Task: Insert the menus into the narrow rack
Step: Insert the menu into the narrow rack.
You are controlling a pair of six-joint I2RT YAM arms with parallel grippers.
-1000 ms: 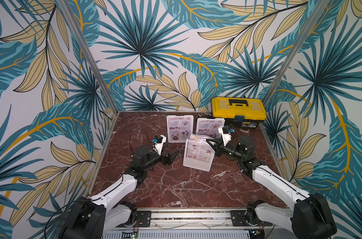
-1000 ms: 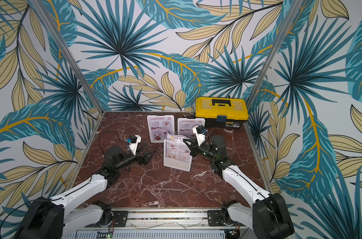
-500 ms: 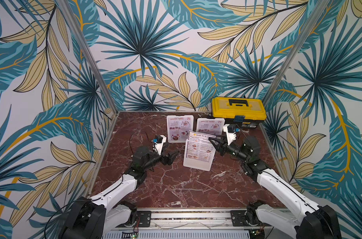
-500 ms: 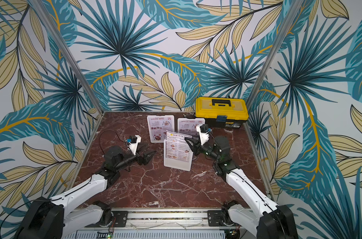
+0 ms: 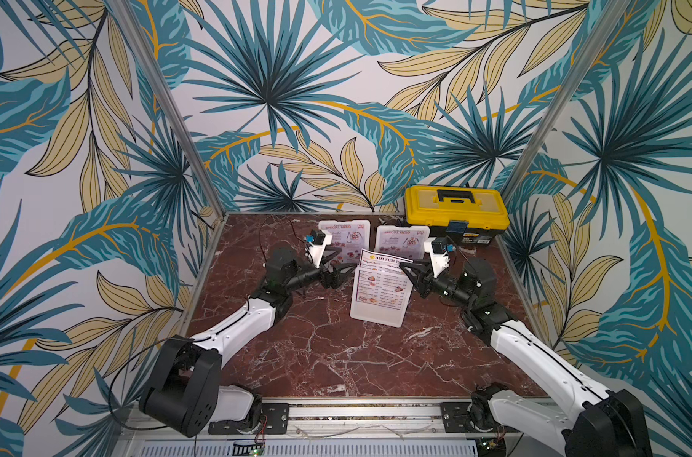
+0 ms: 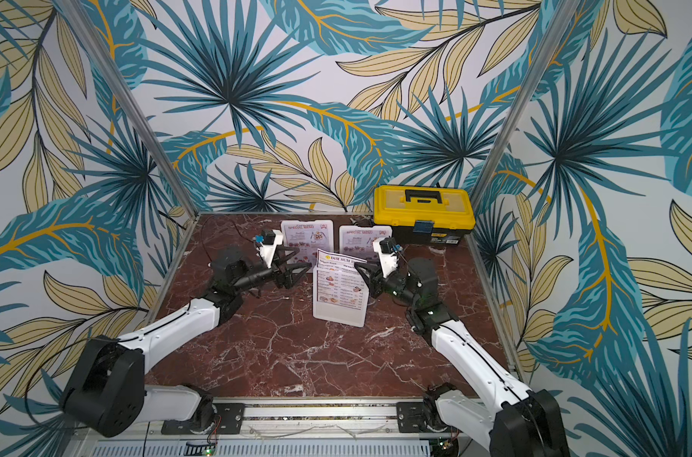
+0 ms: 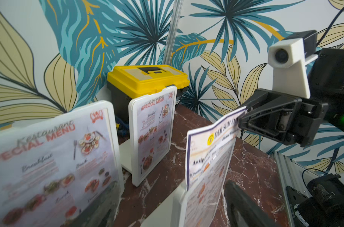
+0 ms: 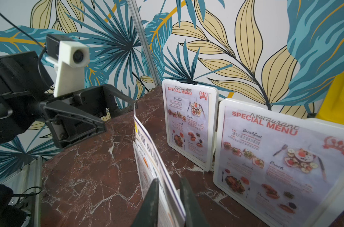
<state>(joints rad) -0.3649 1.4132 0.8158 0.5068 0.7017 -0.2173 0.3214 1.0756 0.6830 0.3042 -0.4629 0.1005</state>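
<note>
left gripper (image 5: 346,274): my jaws stand wide apart and hold nothing. It hovers just beside the upper corner of the DIM SUM INN menu (image 5: 382,291) on my left arm's side.
left fingertip (image 8: 131,102): in the right wrist view it sits right at that corner. I cannot tell whether it touches the paper.
right gripper (image 5: 403,269): my fingers stand slightly apart around the opposite upper corner of the DIM SUM INN menu. The right wrist view shows the sheet's edge running between them.
DIM SUM INN menu: it stands upright with its lower part down inside the front rack (image 5: 376,318). Its title band stands clear above the rack's front panel, and the top of the sheet bows a little.
front rack: it stands on the marble table (image 5: 336,356) between my two grippers, nearer to me than the other two racks.
SPECIAL MENU sheet (image 5: 348,237): it is seated in a back rack (image 8: 214,125) behind my left gripper, printed face toward me.
second SPECIAL MENU sheet (image 5: 399,241): it is seated in another back rack (image 8: 220,141), just beside the first and near the yellow toolbox (image 5: 455,211).
yellow toolbox: its lid is closed. It sits in the far corner on my right arm's side, against the wall.
</note>
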